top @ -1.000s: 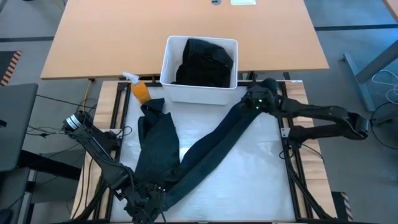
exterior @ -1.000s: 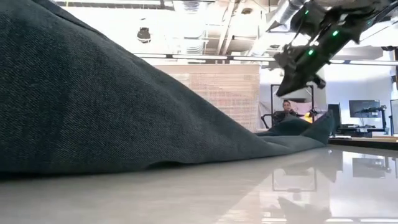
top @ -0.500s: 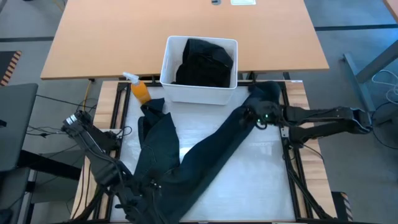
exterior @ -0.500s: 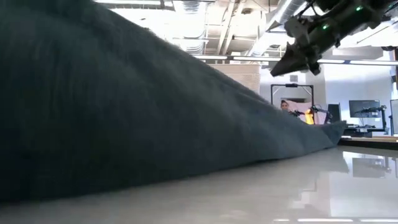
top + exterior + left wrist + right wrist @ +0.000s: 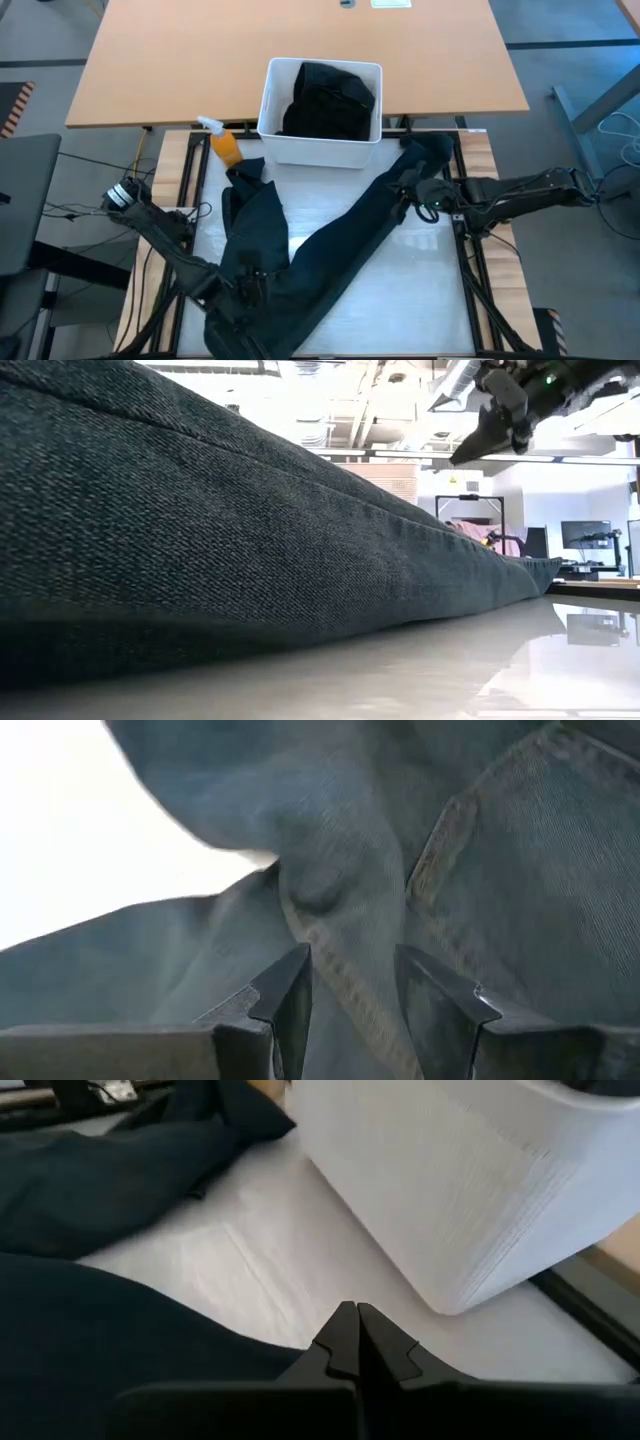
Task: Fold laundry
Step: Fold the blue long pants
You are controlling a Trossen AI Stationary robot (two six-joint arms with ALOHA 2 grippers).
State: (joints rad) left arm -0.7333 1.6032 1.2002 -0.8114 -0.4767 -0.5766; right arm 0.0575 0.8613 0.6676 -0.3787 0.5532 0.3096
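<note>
Dark navy trousers (image 5: 330, 240) lie spread on the white table top. One leg runs toward the far right and the other toward the orange bottle. In the low view the trousers (image 5: 200, 540) fill the near ground, with the leg end (image 5: 535, 572) flat on the table. My left gripper (image 5: 238, 305) is at the near left, open above bunched cloth at the trousers' near end (image 5: 350, 970). My right gripper (image 5: 412, 190) hangs shut in the air (image 5: 470, 450) over the far-right leg end, with the trousers (image 5: 120, 1340) below it and nothing between its fingertips (image 5: 350, 1312). Black clothing (image 5: 330, 100) sits in the bin. My left gripper holds nothing, open over a stitched fold of the trousers (image 5: 345, 935), near a pocket seam (image 5: 450, 830). It comes in slanting from the table's left. The gripper hides the place in the high view. The cloth under it is bunched and slack.
A white plastic bin (image 5: 320, 150) stands at the table's far edge, close to my right gripper, and its wall (image 5: 470, 1200) shows in the right wrist view. An orange spray bottle (image 5: 225, 145) lies at the far left. A wooden desk (image 5: 300, 40) lies beyond. Bare white surface (image 5: 410, 290) at the near right.
My right gripper has moved from the far-right leg end toward the near edge and risen. The leg end, humped up a second ago, now lies flat. At my left gripper, the trousers' near part has bulked up and come closer to the low camera.
</note>
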